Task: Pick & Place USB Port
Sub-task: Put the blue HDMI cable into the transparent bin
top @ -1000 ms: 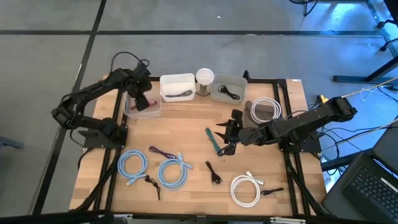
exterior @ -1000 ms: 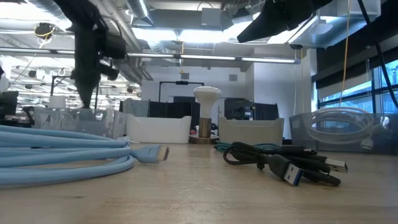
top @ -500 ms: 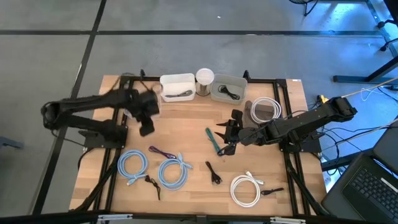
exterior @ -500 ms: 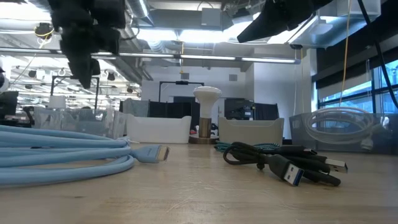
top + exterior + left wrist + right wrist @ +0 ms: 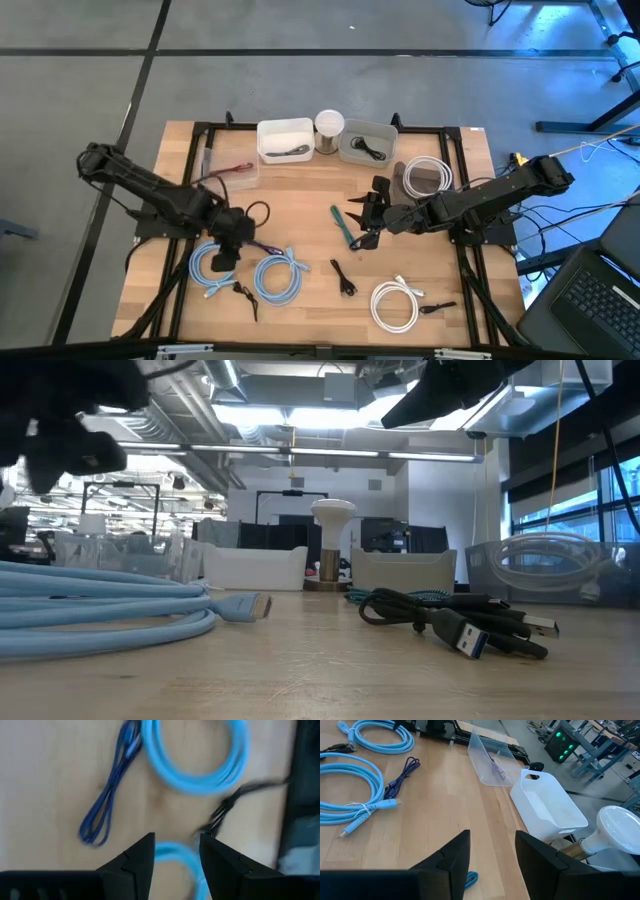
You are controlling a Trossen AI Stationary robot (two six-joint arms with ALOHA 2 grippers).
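The left gripper (image 5: 227, 252) hangs over the table's (image 5: 300, 200) left half, directly above one coiled light blue cable (image 5: 212, 266). A second coiled cable (image 5: 279, 277) lies just to its right, a small folded cable (image 5: 260, 246) between them. Behind it stands a clear bin (image 5: 228, 170). The right gripper (image 5: 366, 222) hovers well apart, beside a braided cable (image 5: 342, 226).

Left gripper (image 5: 70, 445) a dark blur in the low view, its wrist-view cables (image 5: 200, 755) smeared.

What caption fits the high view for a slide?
Left gripper open over light blue cable coils; right gripper open beside a teal cable, bins along the table's far edge.
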